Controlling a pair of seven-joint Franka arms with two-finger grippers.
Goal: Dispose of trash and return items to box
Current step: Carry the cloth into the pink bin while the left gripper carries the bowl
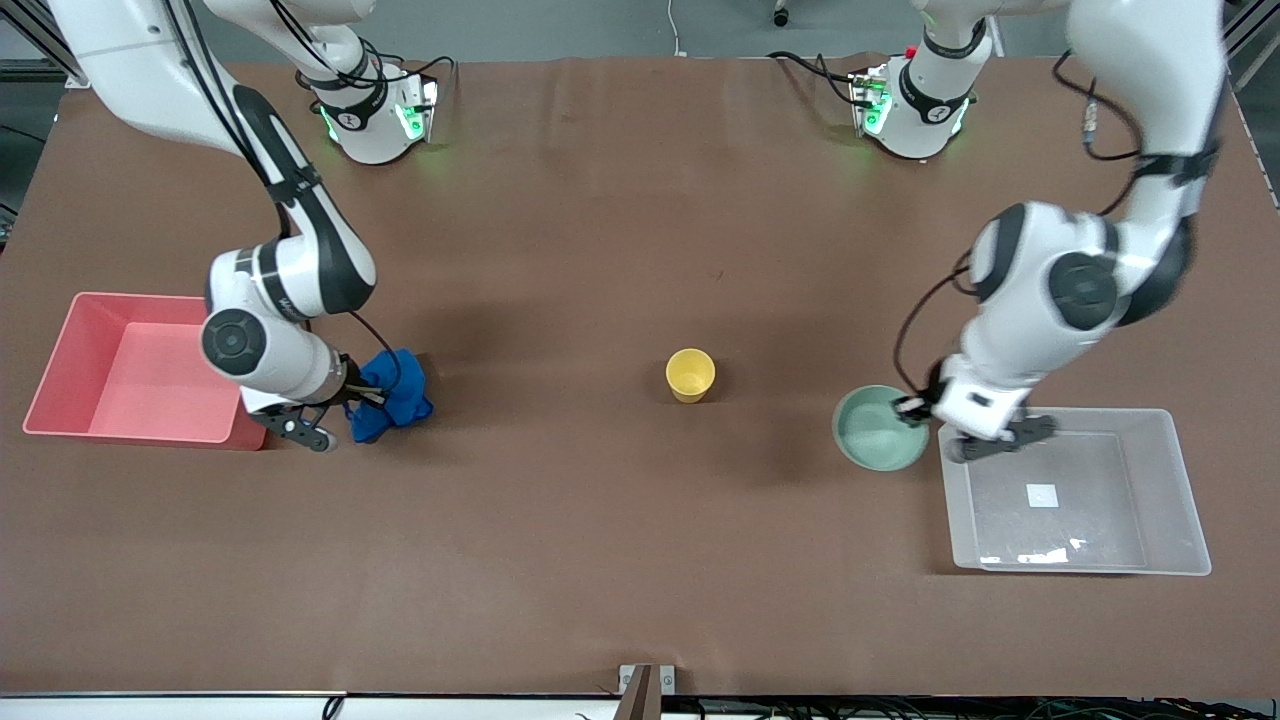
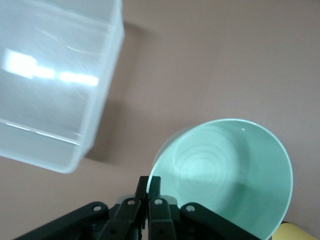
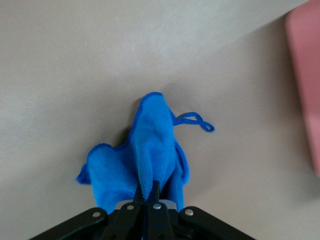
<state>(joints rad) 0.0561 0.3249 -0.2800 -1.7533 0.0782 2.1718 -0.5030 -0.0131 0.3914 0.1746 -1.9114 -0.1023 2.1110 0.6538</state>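
At the right arm's end of the table, the right gripper [image 3: 148, 197] has its fingers pinched on a fold of the soft bright blue fabric wad [image 1: 392, 394], whose thin string loop [image 3: 194, 121] trails loose on the brown table [image 1: 560, 250]. The wad sits just beside the opaque pink rectangular bin [image 1: 60, 345], probably the trash container, so a short carry should serve.

Toward the left arm's end, the left gripper [image 2: 148, 186] has its fingers pressed together on the rim of the pale mint-green round bowl [image 1: 878, 428], one finger inside the wall and one outside; a rim grip suits a bowl too wide to span. The bowl is held up in the air just beside the large clear plastic rectangular box [image 1: 1160, 440], which carries a small white sticker [image 1: 1041, 494] on its base and holds nothing yet.

The small round yellow cup [image 1: 690, 374] stands upright mid-table, well apart from both grippers, waiting its turn.
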